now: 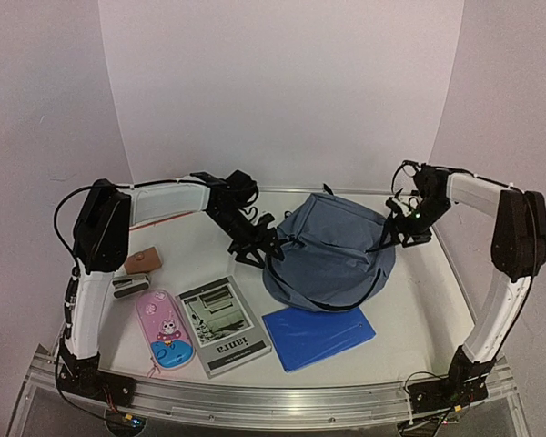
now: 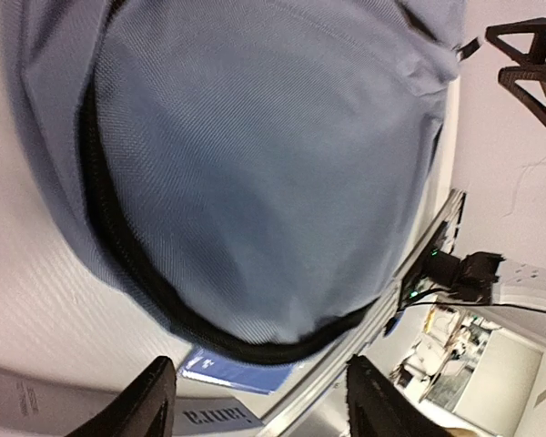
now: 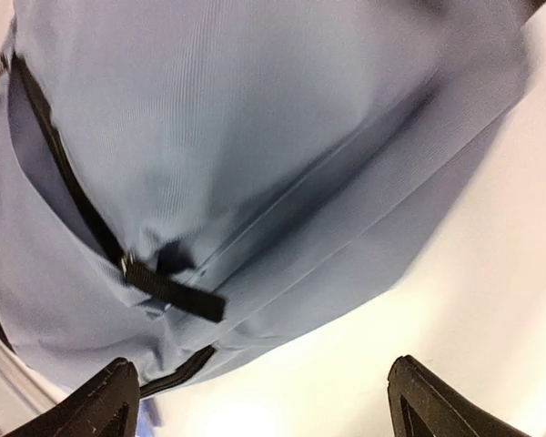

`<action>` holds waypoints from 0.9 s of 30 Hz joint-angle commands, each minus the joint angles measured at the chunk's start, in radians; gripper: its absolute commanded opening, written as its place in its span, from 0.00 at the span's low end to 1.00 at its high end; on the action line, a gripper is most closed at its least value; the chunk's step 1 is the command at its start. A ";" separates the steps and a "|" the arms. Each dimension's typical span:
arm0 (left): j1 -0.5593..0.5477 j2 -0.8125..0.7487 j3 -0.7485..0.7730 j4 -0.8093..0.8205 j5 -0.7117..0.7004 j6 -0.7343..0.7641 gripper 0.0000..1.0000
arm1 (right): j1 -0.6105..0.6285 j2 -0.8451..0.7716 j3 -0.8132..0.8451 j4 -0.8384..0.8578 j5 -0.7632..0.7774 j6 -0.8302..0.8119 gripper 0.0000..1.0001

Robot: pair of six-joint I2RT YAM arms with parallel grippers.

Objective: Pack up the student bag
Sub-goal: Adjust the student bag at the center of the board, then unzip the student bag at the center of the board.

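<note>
Clutter fills L half of table: pink pencil case w/ cartoon print nearest front, grey booklet just beside it, bright-blue folder next over, its far edge near the student bag. Further back on L are a small dark stapler-like item and a brown block, both beside L arm. The bag lies slumped mid-table toward the back, btw the two grippers, w/ black strap looping along its near side. Folder and booklet are clear of both grippers.

L gripper is low at bag's L edge, arm stretched across from L. Contact can't be told. Wrist view shows its fingers spread w/ nothing clamped, fabric and zipper just ahead. R gripper angles down at bag's R edge, elbow high. Its fingers are wide apart, gripping nothing, w/ bag hem and a black strap tab ahead.

Table top is white, w/ metal rail along the front and plain pale walls around.
</note>
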 commanded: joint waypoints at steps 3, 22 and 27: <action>0.135 0.004 0.134 0.025 -0.010 -0.031 0.70 | 0.053 -0.031 0.129 0.002 -0.110 -0.045 0.92; 0.201 0.231 0.390 0.110 0.023 -0.141 0.76 | 0.457 0.277 0.306 0.293 -0.018 0.236 0.63; 0.201 0.222 0.375 0.128 0.017 -0.142 0.75 | 0.463 0.363 0.355 0.298 0.012 0.229 0.58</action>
